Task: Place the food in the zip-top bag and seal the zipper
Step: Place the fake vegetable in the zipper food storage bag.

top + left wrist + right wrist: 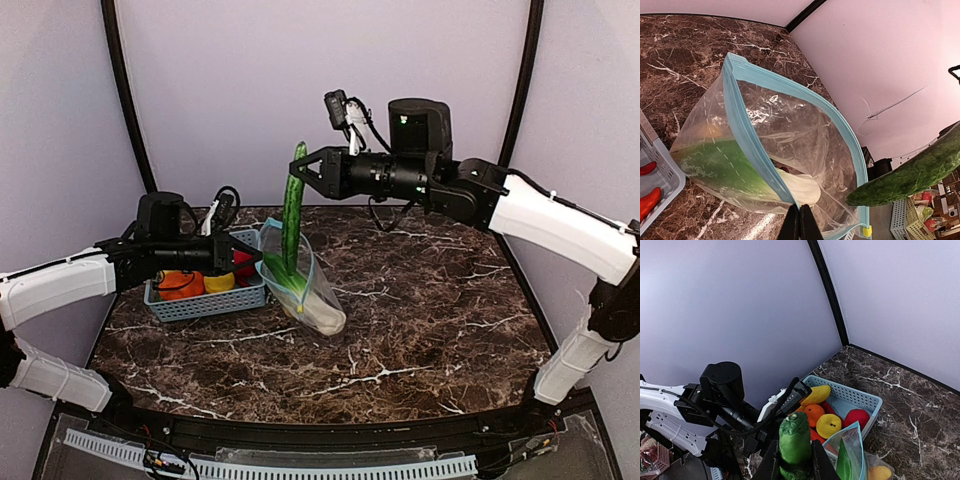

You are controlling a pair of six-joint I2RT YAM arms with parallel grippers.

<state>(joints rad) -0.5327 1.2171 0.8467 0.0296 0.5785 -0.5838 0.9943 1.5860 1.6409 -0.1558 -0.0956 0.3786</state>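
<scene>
My right gripper [298, 172] [795, 466] is shut on a long green cucumber [292, 215] [795, 440] [912, 175] near its top. It hangs almost upright, with its lower tip at the open mouth of the zip-top bag [305, 290] [790, 125]. My left gripper [255, 258] [800, 225] is shut on the teal zipper [747, 135] strip and holds the mouth up. A cabbage [802, 187] with a white stem lies inside the bag, and a yellow piece [881, 473] shows in it too.
A teal lattice basket [205, 300] [862, 399] stands left of the bag. It holds an orange piece [812, 414], yellow pieces [829, 425] and red pieces [856, 417]. The marble table [430, 320] stretches right of the bag. Flat walls close the back.
</scene>
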